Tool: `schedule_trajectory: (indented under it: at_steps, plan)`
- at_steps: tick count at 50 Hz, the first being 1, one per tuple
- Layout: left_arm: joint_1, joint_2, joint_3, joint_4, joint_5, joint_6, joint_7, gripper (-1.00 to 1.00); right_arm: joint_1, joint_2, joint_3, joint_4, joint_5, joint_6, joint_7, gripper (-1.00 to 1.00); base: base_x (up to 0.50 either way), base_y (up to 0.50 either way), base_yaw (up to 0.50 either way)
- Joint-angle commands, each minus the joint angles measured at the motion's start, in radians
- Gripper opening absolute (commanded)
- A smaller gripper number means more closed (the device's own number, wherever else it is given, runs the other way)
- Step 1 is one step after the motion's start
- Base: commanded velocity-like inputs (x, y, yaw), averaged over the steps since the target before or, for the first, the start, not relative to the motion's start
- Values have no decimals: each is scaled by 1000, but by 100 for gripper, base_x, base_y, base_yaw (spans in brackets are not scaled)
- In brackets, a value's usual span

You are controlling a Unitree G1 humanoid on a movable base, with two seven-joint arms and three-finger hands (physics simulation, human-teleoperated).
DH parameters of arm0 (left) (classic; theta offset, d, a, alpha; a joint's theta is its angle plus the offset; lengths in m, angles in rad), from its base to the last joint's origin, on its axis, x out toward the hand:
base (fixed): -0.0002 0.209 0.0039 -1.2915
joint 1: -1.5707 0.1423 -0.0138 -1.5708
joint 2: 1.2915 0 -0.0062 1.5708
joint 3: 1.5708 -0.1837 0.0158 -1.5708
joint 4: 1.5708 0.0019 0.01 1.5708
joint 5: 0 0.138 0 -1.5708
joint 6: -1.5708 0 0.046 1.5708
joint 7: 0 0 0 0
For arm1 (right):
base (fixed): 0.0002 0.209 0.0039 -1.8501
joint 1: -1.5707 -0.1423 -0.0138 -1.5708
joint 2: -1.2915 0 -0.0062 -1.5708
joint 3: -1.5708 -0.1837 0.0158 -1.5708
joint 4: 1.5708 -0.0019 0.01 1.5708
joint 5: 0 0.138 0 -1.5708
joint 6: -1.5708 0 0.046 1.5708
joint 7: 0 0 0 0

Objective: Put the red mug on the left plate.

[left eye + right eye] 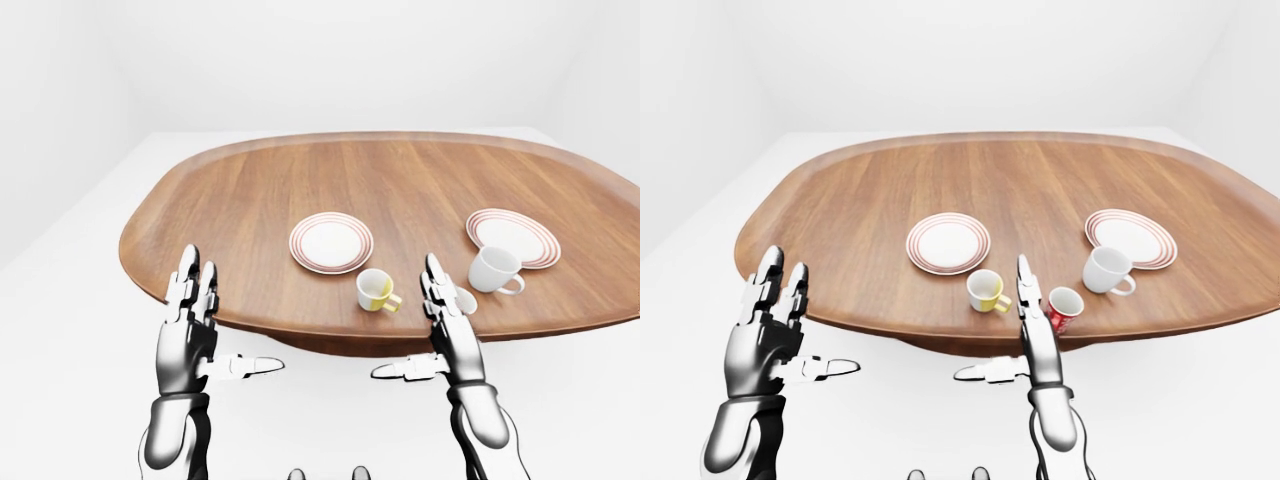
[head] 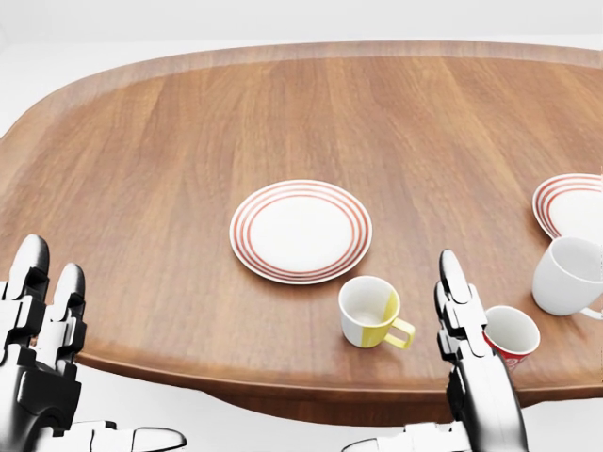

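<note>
The red mug (image 2: 510, 336) stands upright near the table's lower edge, at the right of the head view. The left plate (image 2: 301, 231), white with red rings, lies up and to the left of it. My right hand (image 1: 410, 320) is open, fingers (image 2: 452, 292) pointing up, just left of the red mug and apart from it. In the left-eye view this hand hides most of the mug. My left hand (image 1: 225, 315) is open and empty at the table's lower left edge, far from the mug.
A yellow mug (image 2: 370, 312) stands between the left plate and the red mug. A white mug (image 2: 568, 275) stands to the right, next to a second ringed plate (image 1: 513, 238). All sit on an oval wooden table (image 1: 250, 190).
</note>
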Motion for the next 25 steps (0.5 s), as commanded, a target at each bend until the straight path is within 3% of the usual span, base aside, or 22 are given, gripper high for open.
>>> schedule_trajectory:
  at_steps: [1,16,25]
  plan:
    - [0,1,-4,1,3,0,1,100,-8,0,5,1,4,13,9,100,50,2,0]
    - [-10,4,2,7,0,5,-2,100,-2,0,-7,7,37,-5,10,100,50,1,0]
    - [-14,4,8,8,-3,9,-5,100,-5,0,-2,4,18,8,7,100,50,4,0]
